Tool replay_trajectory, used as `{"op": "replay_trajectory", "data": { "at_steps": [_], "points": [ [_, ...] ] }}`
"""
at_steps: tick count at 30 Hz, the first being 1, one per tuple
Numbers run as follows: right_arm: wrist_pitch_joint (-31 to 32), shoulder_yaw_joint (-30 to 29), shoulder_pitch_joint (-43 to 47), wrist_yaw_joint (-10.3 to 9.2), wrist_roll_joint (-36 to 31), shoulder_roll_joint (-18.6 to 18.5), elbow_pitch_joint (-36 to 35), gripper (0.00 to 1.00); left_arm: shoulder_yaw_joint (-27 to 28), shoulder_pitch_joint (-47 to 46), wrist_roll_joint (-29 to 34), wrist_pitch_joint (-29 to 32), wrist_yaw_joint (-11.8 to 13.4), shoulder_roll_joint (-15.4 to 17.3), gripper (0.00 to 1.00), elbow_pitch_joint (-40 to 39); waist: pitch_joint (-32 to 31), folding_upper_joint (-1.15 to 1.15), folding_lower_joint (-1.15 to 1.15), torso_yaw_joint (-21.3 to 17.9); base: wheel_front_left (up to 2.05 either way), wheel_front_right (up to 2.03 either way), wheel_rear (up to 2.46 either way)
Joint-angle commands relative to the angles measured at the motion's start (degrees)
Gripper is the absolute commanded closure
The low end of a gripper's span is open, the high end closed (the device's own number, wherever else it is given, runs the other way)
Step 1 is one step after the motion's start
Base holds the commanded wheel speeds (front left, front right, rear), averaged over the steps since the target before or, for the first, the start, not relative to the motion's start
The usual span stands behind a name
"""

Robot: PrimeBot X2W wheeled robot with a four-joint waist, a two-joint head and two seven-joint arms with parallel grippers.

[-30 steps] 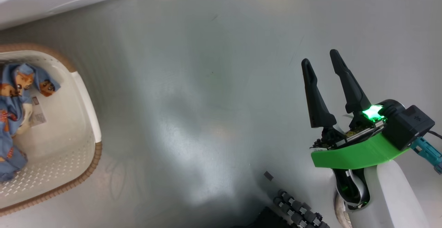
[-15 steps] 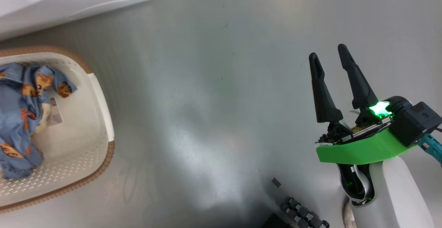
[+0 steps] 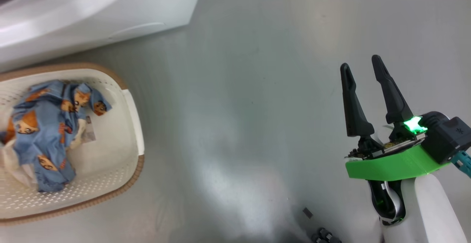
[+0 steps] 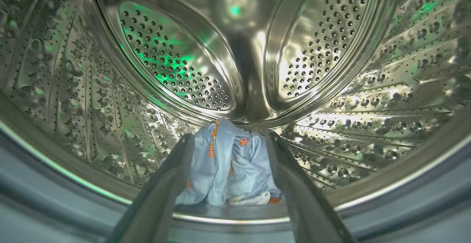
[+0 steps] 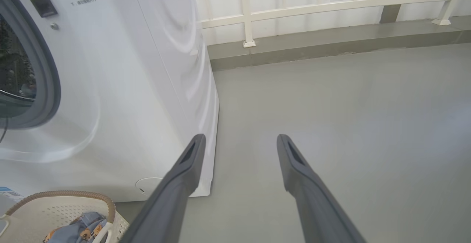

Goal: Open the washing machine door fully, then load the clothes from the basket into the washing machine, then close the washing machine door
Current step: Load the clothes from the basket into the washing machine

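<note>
So the left end effector [image 4: 229,135] is spread wide in the washing machine [image 5: 147,70] drum [image 4: 331,51], blue garment [image 4: 228,169] between its fingers, contact unclear. The right end effector [image 3: 360,62] gapes empty over the floor [image 3: 239,88]. More clothes [image 3: 44,132] sit in the cut-off basket [image 3: 134,103].

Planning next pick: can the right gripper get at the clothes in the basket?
Probably yes: the right gripper is open, the basket is open-topped, and only floor lies between it and the clothes.
</note>
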Motion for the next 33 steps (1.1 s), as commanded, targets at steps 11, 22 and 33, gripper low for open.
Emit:
{"op": "replay_trajectory", "data": {
  "at_steps": [11, 22, 33],
  "points": [
    [-0.68, -0.36, 4.42, 0.35, -4.02, -0.18, -1.56, 0.00, 2.15, 22.73, -0.64, -5.01, 6.91, 0.65, 0.00, -19.18, -8.02, 0.00, 0.00, 4.77, 0.00, 0.00, 0.00],
    [-0.68, -1.50, 7.59, 0.35, -6.44, -0.31, -1.29, 0.00, 2.60, 40.80, 0.24, -7.61, 11.11, -4.40, 0.00, -29.94, -14.27, 0.00, 0.00, 7.80, 0.00, 0.00, 0.00],
    [-0.68, -2.86, 11.00, 0.35, -7.90, -1.20, -0.71, 0.00, 2.66, 52.16, 2.98, -7.92, 10.77, -9.81, 0.00, -33.30, -20.24, 0.00, 0.00, 11.43, 0.00, 0.00, 0.00]
  ]
}}
